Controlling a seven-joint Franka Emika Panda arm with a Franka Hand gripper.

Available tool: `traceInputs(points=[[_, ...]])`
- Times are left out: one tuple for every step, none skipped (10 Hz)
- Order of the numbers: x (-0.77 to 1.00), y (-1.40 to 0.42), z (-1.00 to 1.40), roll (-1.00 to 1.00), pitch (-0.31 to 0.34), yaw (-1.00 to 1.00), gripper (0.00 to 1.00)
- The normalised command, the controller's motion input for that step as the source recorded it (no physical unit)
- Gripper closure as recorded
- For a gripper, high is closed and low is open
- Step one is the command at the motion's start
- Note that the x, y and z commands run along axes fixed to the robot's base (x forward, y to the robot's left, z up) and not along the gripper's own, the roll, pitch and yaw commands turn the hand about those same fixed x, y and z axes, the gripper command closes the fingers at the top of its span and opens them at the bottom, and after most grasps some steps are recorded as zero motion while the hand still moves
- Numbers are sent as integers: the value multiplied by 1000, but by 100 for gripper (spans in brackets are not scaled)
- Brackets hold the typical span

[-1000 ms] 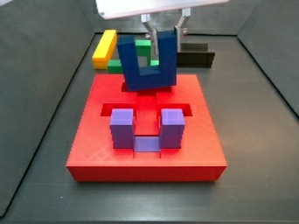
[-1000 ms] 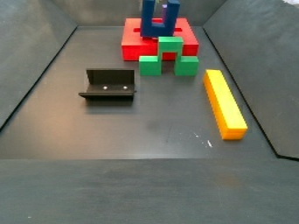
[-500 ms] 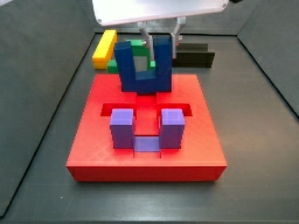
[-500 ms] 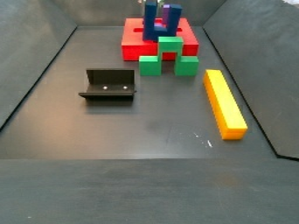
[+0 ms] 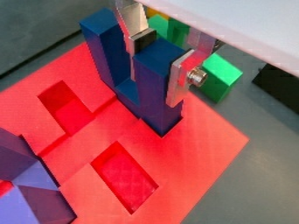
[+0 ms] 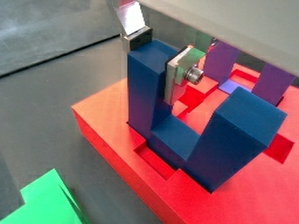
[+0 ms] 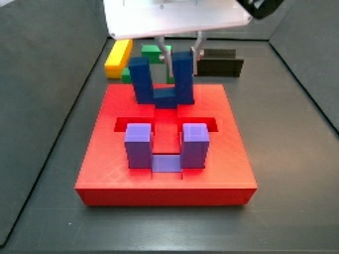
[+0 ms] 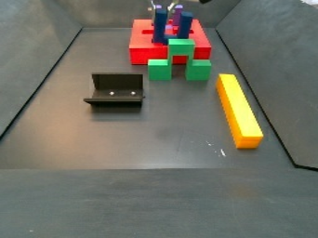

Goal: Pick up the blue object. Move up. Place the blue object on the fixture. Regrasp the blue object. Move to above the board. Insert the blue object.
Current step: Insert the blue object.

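The blue object (image 7: 162,83) stands upright, prongs up, at the far end of the red board (image 7: 106,171). Its base sits down in a cut-out recess of the board (image 5: 216,153), as both wrist views show. My gripper (image 5: 158,58) is shut on one prong of the blue object (image 5: 142,83); the silver fingers (image 6: 183,73) press that prong from both sides (image 6: 152,87). In a side view the gripper (image 8: 172,9) is low over the board (image 8: 139,42). The black fixture (image 8: 115,91) stands apart on the floor, with nothing on it.
A lilac U-shaped block (image 7: 166,147) sits in the board's near recess. A green block (image 8: 178,59) stands near the board's edge, and a long yellow bar (image 8: 239,110) lies on the floor beside it. Dark walls enclose the floor.
My gripper has moved down with the blue object. The object's base has gone from above the board into the recess.
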Motion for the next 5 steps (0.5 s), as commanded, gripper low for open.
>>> traceInputs(points=[[254,-89,-534,210,44,-37,100],[249,-54,-577,220,71,-83,100],[200,-40,-571,217,69,-69,100],[89,-14,-514,177,37,-49,100],[0,0,0,0,0,0,100]])
